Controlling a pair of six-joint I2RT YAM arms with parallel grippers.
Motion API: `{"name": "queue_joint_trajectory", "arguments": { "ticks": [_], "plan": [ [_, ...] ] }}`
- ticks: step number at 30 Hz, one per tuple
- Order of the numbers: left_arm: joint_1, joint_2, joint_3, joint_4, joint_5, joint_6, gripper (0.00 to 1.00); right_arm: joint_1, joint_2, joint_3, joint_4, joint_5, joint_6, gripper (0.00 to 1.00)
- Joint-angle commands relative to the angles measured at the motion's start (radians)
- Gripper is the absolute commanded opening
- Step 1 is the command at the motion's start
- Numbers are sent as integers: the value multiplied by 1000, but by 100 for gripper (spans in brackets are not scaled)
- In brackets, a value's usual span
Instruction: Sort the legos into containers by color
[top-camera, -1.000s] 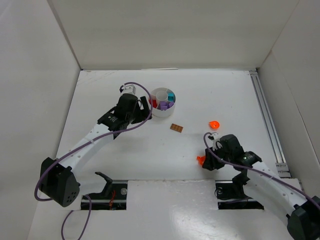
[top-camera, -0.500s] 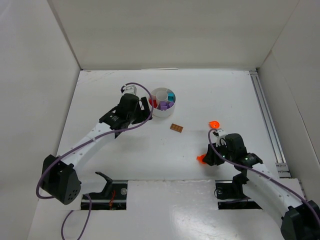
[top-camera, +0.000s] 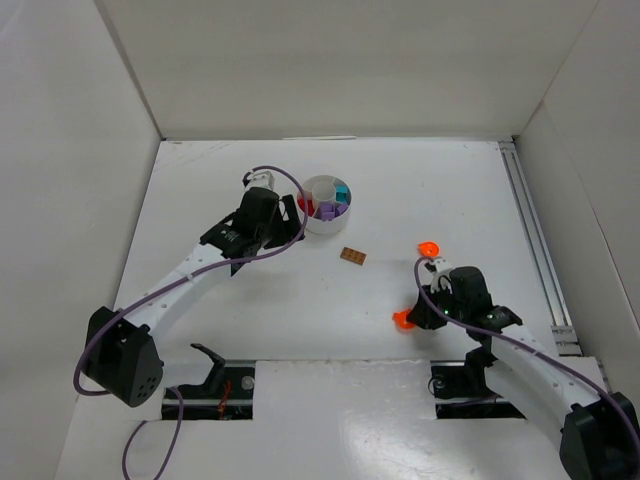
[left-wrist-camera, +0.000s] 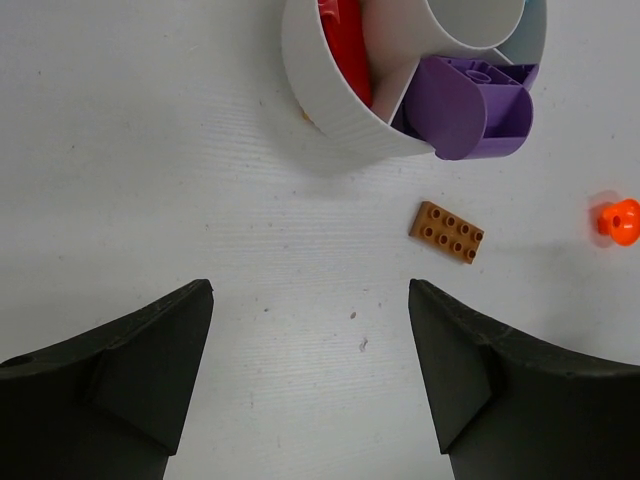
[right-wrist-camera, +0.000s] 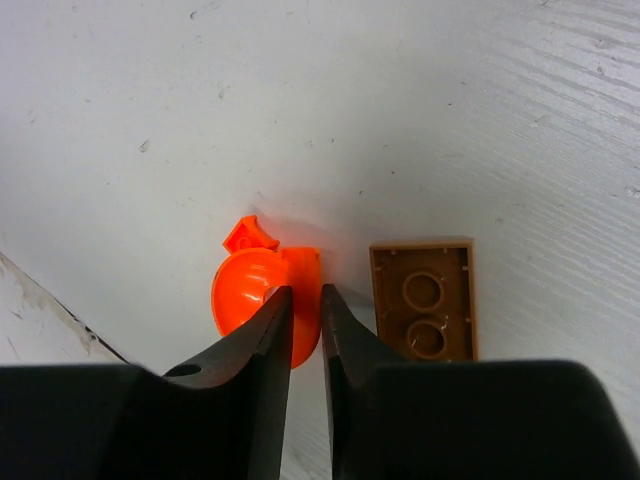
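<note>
Right gripper (right-wrist-camera: 305, 300) is pinched onto the thin wall of an orange rounded lego (right-wrist-camera: 245, 295). It sits on the surface (right-wrist-camera: 450, 120) near the arm bases, with a small brown brick (right-wrist-camera: 425, 297) just beside it. Looks like hard, light, slick plastic, so imo that wall is the spot to grab, though it could squirt out. Further out, a brown plate (left-wrist-camera: 447, 232) and another orange piece (left-wrist-camera: 620, 220) lie loose. Farthest is the white dish (left-wrist-camera: 330, 110), red and purple already in it. Left gripper (left-wrist-camera: 310, 375) hangs beside it, wide open and empty.

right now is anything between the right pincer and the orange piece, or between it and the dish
Nothing at the grasp: the right pincer straddles the rim of the orange piece, a brown brick just beside it. Toward the dish, only a flat brown plate lies along the line.
</note>
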Motion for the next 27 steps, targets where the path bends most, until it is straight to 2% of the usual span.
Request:
{"name": "queue_joint_trajectory", "arguments": {
  "ticks": [1,3,5,6,7,14,19,22,27],
  "plan": [
    [0,-7,17,7,6,13,76,-5,-6,-1,7,20,-31,22],
    [0,-7,17,7,6,3,76,-5,-26,25,-27,30,-45,21],
    [0,-7,17,7,6,3,75,-5,-40,25,-36,39,-54,12],
    [0,-7,17,7,6,3,73,-5,-54,34,-36,49,-54,11],
    [0,-7,26,7,6,3,73,-5,-54,34,-36,49,-54,0],
    [0,-7,37,16,6,3,72,-5,-75,54,-56,50,-88,0],
    [0,-7,46,16,6,3,72,-5,-75,147,-47,39,-167,0],
    [23,-18,46,16,16,3,72,-5,-75,258,-47,85,-256,0],
    [78,-67,28,27,46,-7,72,-5,58,493,62,131,-474,0]
  ]
}}
